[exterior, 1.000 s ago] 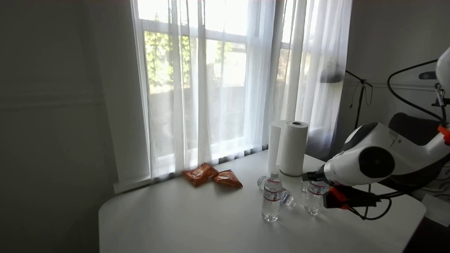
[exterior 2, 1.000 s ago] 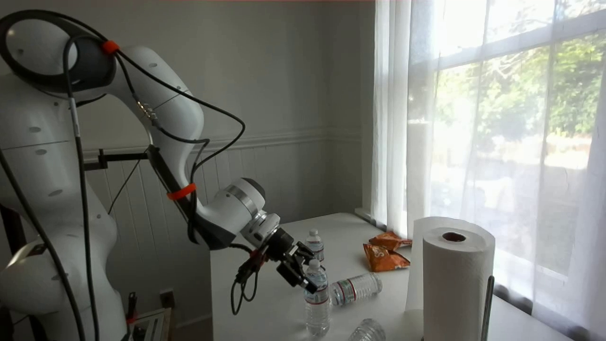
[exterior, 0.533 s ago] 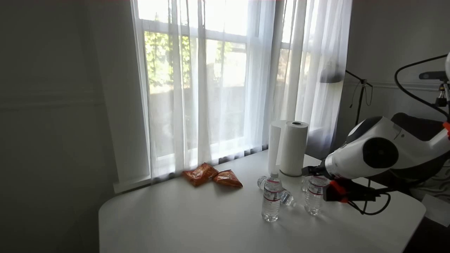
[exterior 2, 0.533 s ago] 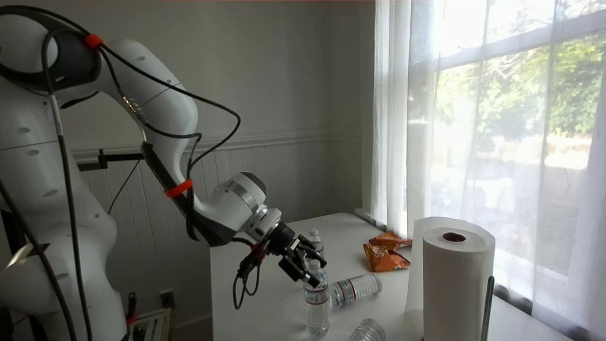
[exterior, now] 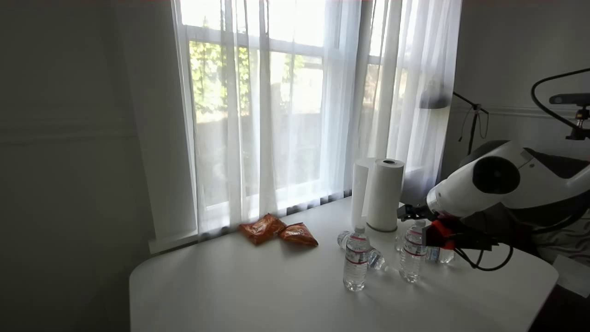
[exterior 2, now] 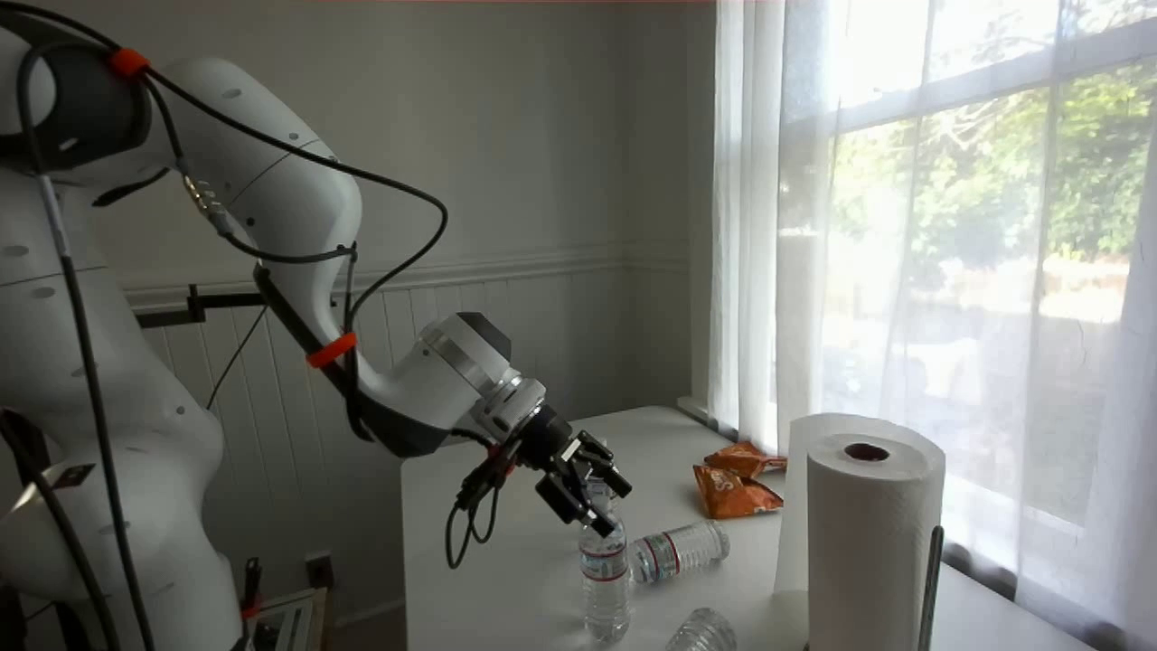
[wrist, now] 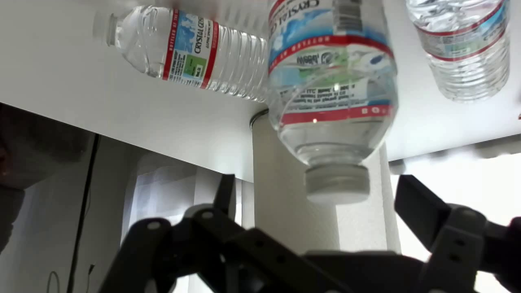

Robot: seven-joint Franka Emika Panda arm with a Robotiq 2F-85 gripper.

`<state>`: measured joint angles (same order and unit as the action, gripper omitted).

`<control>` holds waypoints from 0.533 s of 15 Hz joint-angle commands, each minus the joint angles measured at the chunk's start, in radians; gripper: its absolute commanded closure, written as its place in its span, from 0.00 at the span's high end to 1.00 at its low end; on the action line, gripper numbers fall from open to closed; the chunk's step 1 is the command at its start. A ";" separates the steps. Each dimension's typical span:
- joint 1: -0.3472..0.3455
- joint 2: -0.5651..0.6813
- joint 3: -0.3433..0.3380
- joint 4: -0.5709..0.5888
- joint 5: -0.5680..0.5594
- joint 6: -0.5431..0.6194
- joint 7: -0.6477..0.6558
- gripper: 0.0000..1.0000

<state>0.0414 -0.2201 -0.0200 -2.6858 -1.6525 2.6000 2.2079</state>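
White arm (exterior 2: 307,208) at the left in an exterior view, ending in black fingers (wrist: 421,211), spread wide and holding nothing. Just below, upright on the tabletop (exterior 2: 506,588), a clear bottle (exterior 2: 604,579); in the wrist view, white cap (wrist: 337,185) framed between the fingers, touching neither, depth hard to judge. Seemingly at a stage without any grip. Calling, in likelihood, for slow, level movement with both fingers kept clear of the cap, to avoid tipping so slim a bottle. Inside, clear contents; across the label (wrist: 338,87), a faint curve, perhaps a liquid level. Rightward, a lying bottle (exterior 2: 680,551), banded in red, fill impossible to read; then another bottle (exterior 2: 703,630), cut off by the lower edge. Next, orange snack bags (exterior 2: 737,495), contents hidden. Farthest right, upright, a paper towel roll (exterior 2: 872,551) with brown core (exterior 2: 866,452).
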 commanded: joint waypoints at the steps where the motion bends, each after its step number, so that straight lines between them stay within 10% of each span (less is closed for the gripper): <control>1: -0.005 -0.066 -0.023 -0.007 0.141 0.022 -0.171 1.00; 8: -0.015 -0.135 -0.070 0.029 0.432 0.031 -0.610 1.00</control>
<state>0.0354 -0.3094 -0.0636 -2.6575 -1.3415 2.6000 1.7943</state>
